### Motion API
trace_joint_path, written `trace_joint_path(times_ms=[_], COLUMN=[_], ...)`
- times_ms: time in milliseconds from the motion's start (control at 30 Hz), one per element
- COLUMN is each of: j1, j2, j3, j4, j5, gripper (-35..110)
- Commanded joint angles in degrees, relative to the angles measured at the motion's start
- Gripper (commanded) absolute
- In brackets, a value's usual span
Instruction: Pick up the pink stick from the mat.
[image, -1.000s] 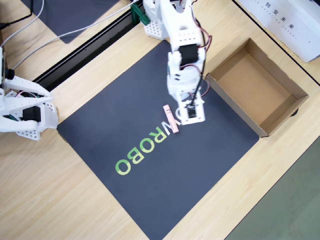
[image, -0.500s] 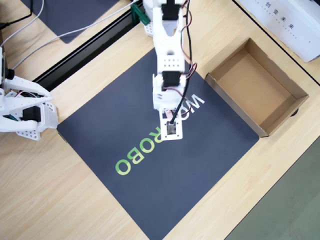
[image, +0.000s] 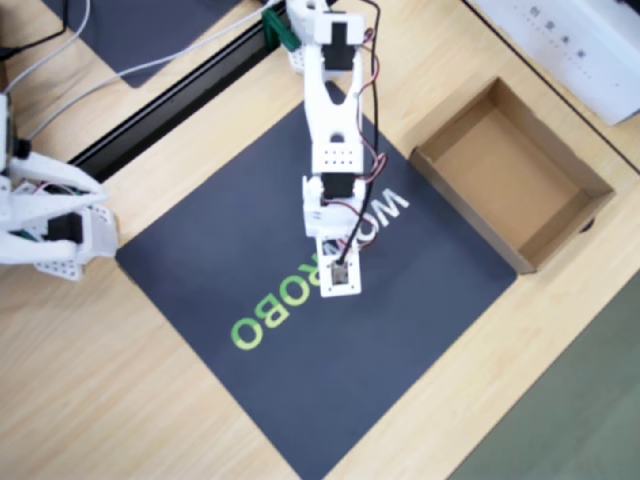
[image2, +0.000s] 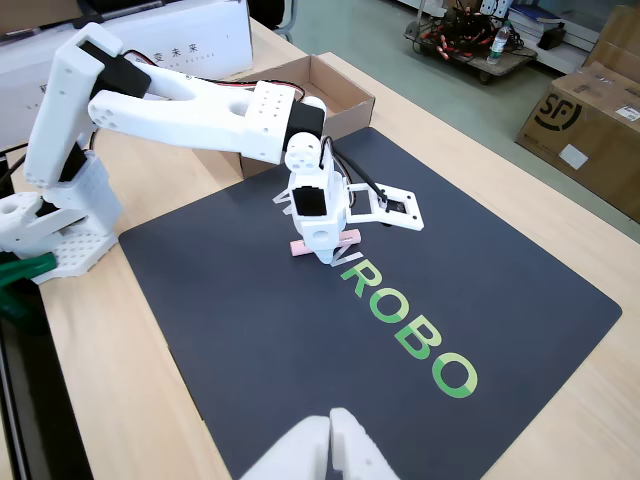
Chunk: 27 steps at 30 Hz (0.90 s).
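Note:
The pink stick (image2: 350, 238) lies flat on the mat (image2: 500, 270) by the white letters of its print, in the fixed view. Its two ends stick out on either side of my white gripper (image2: 325, 252), which points down onto its middle. One jaw stands out to the right of the gripper body, so the gripper is part open. In the overhead view my arm reaches from the top edge down over the mat (image: 420, 330), and the gripper (image: 338, 272) covers the stick.
An open cardboard box (image: 510, 170) sits off the mat's right corner, also behind my arm (image2: 330, 85) in the fixed view. A white carton (image: 570, 40) lies beyond it. A black rail (image: 170, 100) and a plain dark mat (image: 150, 30) are at the upper left.
My arm swung left from beside the stick to over it, then reached a little further down the overhead picture. The stick, visible a second ago, is now covered from above.

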Motion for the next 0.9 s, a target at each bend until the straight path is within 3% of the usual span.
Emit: trace_joint_path(times_ms=[0, 200, 467, 867], j1=[-0.62, -0.88, -1.14, -8.53], j2=[-1.05, -1.32, -0.62, 16.96], j3=[-2.2, -2.64, -2.64, -2.37], j4=[-0.18, -0.18, 0.18, 3.08], j5=[-0.79, -0.18, 0.18, 1.67], gripper=[16, 6, 6, 6])
